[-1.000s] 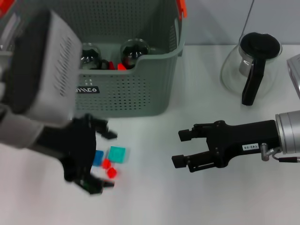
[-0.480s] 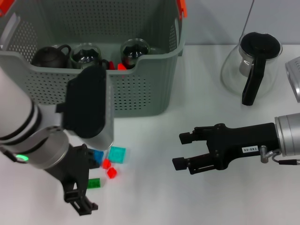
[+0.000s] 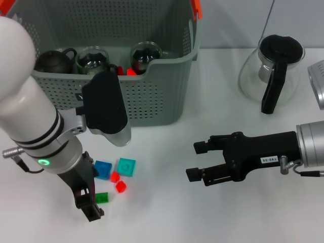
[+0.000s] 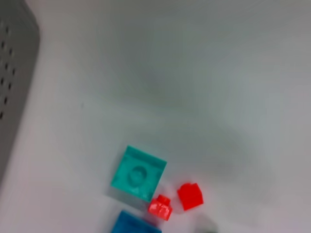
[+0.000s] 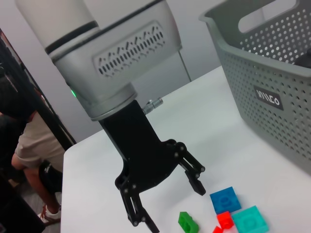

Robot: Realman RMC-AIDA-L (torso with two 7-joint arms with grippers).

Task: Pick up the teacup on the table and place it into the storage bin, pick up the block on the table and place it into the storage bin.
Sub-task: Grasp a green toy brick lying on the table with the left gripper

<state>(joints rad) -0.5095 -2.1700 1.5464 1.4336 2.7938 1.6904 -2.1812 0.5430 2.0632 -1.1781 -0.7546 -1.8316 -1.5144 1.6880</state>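
Since a second ago the left gripper (image 5: 165, 194), fingers spread and empty, has swung down over the green block (image 3: 102, 197) near the storage bin (image 3: 152, 101), indicating a block pick is imminent, while the right gripper (image 3: 195, 161) waits open to the right.

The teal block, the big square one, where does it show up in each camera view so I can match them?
Head view: teal block on the table before the storage bin.
Left wrist view: lower centre.
Right wrist view: bottom edge, beside the open left gripper.
Shared landmark: the two small red blocks near it.

Blue block (image 4: 133, 223) cut off, left wrist view.
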